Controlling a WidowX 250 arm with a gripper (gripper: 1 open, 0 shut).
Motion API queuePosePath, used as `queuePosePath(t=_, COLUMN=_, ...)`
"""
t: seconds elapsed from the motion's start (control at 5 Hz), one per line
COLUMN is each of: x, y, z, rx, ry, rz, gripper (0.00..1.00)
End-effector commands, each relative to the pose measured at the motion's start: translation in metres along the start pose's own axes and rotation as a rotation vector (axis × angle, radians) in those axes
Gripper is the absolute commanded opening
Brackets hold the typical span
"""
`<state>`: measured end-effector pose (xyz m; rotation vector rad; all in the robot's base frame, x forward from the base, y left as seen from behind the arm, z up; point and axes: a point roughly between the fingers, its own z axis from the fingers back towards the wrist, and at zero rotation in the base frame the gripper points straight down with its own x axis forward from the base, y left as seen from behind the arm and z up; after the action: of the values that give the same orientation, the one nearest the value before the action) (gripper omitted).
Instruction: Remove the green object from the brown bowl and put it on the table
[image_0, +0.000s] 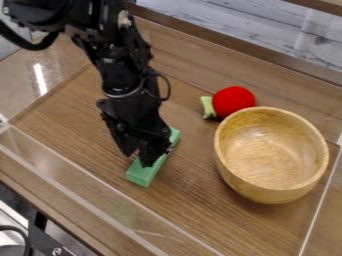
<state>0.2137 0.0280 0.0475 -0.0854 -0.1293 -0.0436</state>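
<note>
The black robot gripper (144, 152) is pointing straight down from the dark jointed arm (107, 55), which is coming in from the upper left. Its black fingers (132, 146) are hanging directly over the flat light-green rectangular block (152, 160), covering the block's upper left part. The fingertips are sitting at the block's top face, but I cannot tell whether they are touching it or standing just clear. I also cannot tell whether the fingers are released or clenched: they are overlapping each other and the block from this angle, and no gap is showing clearly.

The green block is lying flat on the brown wood-grain tabletop (80, 130), right under the gripper and sticking out below it and to its right. It is outside the bowl and well apart from its rim.

The round light-brown wooden bowl (271, 152), thick-rimmed with visible grain, is sitting to the right of the gripper, upright, with nothing showing inside it. A red round toy with a small green leaf part (231, 100) is lying up and to the right of the gripper, just beyond the bowl's far rim; whether the two are touching is unclear.

Clear acrylic walls (54, 165) are standing around the table edges, the nearest one running below and left of the gripper.
</note>
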Motion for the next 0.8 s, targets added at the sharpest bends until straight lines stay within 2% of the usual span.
queuePosePath(t=0.0, x=0.012, y=-0.006, z=0.014, rx=-0.002, ry=-0.055, rz=-0.03, gripper=1.0)
queuePosePath(t=0.2, x=0.028, y=-0.005, z=0.027, rx=0.0, ry=-0.084, rz=0.013, gripper=1.0)
queuePosePath(t=0.4, x=0.052, y=-0.005, z=0.046, rx=0.005, ry=-0.126, rz=0.062, gripper=1.0)
queuePosePath(t=0.6, x=0.073, y=-0.002, z=0.059, rx=-0.006, ry=-0.16, rz=0.015, gripper=1.0)
